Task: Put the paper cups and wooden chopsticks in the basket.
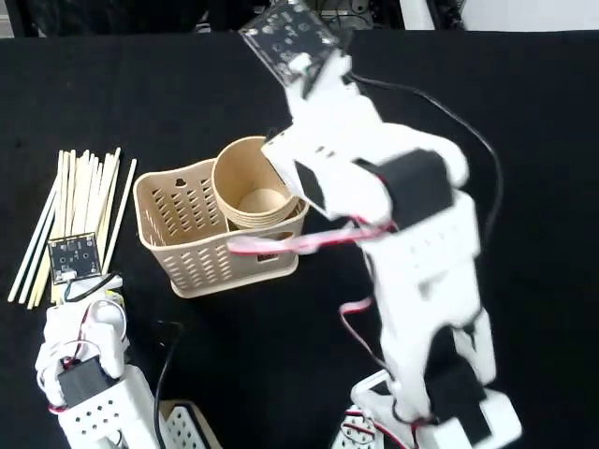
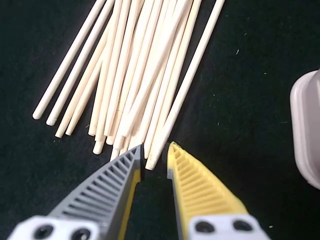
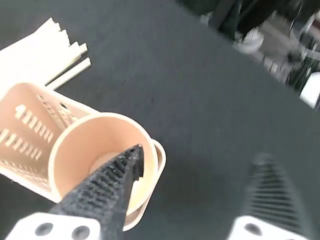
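High view: black table (image 1: 533,122); left of centre, an upright beige slatted basket (image 1: 182,238) with nested paper cups (image 1: 245,182) leaning in its right end, mouths tipped toward the upper left. At the left edge, a loose fan of wooden chopsticks (image 1: 82,192) flat on the cloth, just beside the basket and outside it. In the lower left corner, the left arm (image 1: 89,374), low, wrist aimed up-frame at the sticks' near ends. From the lower right, the right arm (image 1: 412,234), raised and folded over, reaching toward upper centre above the cups; claw hidden here under its own wrist. Left wrist view: left gripper (image 2: 156,150) narrowly parted, grey and yellow tips close to the table at the sticks' ends, one stick's end lying at the mouth of the gap, gripped by neither tip. Right wrist view: right gripper (image 3: 200,157) spread wide and holding nothing, black finger (image 3: 112,185) with its tip over the cups' open mouth, the other finger out over bare table beside the basket.
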Robot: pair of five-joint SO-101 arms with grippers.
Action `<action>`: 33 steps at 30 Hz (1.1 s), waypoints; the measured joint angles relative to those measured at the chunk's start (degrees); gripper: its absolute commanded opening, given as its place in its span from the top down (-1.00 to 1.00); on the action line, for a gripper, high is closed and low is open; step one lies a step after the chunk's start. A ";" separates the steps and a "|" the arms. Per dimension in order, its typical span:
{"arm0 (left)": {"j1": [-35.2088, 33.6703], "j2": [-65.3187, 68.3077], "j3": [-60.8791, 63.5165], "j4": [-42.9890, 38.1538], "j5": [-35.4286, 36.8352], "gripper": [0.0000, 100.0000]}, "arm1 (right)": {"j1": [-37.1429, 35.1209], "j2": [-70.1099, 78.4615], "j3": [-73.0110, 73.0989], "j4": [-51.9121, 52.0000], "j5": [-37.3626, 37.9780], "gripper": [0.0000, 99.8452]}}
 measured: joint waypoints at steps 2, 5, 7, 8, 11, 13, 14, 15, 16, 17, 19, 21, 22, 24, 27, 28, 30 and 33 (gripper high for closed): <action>0.00 0.00 0.00 0.00 0.00 0.80 | -0.09 -2.55 -0.09 0.62 0.18 0.98; 0.00 0.00 0.00 0.00 0.00 0.80 | -0.09 -7.30 3.69 0.79 0.44 0.98; 0.00 0.00 0.00 0.00 0.00 0.80 | -0.09 -10.99 8.79 -0.44 0.70 0.98; 0.00 0.00 0.00 0.00 0.00 0.80 | -0.09 -13.27 12.22 -1.76 0.79 0.98; 0.00 0.00 0.00 0.00 0.00 0.80 | -0.09 -21.27 24.97 -9.67 0.79 0.98; 0.00 0.00 0.00 0.00 0.00 0.80 | -0.09 -27.25 35.43 -17.49 0.70 0.98; 0.00 0.00 0.00 0.00 0.00 0.80 | -0.09 -30.15 40.79 -21.89 0.79 0.98; 0.00 0.00 0.00 0.00 0.00 0.80 | -0.09 -32.97 46.42 -26.37 0.62 0.98; 0.00 0.00 0.00 0.00 0.00 0.80 | -0.09 -35.43 51.87 -30.95 0.70 0.98; 0.00 0.00 0.00 0.00 0.00 0.80 | -0.26 -37.71 57.49 -35.16 0.70 0.98; 0.00 0.00 0.00 0.00 0.00 0.80 | -1.23 -40.44 68.48 -42.99 0.62 0.98; 0.00 0.00 0.00 0.00 0.00 0.80 | -1.85 -42.20 76.40 -49.58 1.23 0.98; 0.00 0.00 0.00 0.00 0.00 0.80 | -1.85 -42.29 79.74 -52.84 2.20 0.98; 0.00 0.00 0.00 0.00 0.00 0.80 | -1.93 -42.37 83.34 -57.76 3.52 0.98; 0.00 0.00 0.00 0.00 0.00 0.80 | -1.93 -42.37 84.13 -59.43 3.96 0.98; 0.00 0.00 0.00 0.00 0.00 0.80 | -1.93 -42.37 83.96 -59.43 4.04 0.98; 0.00 0.00 0.00 0.00 0.00 0.80 | -1.93 -42.02 81.67 -58.55 4.13 0.98; 0.00 0.00 0.00 0.00 0.00 0.80 | -2.11 -40.44 76.22 -52.48 3.96 0.98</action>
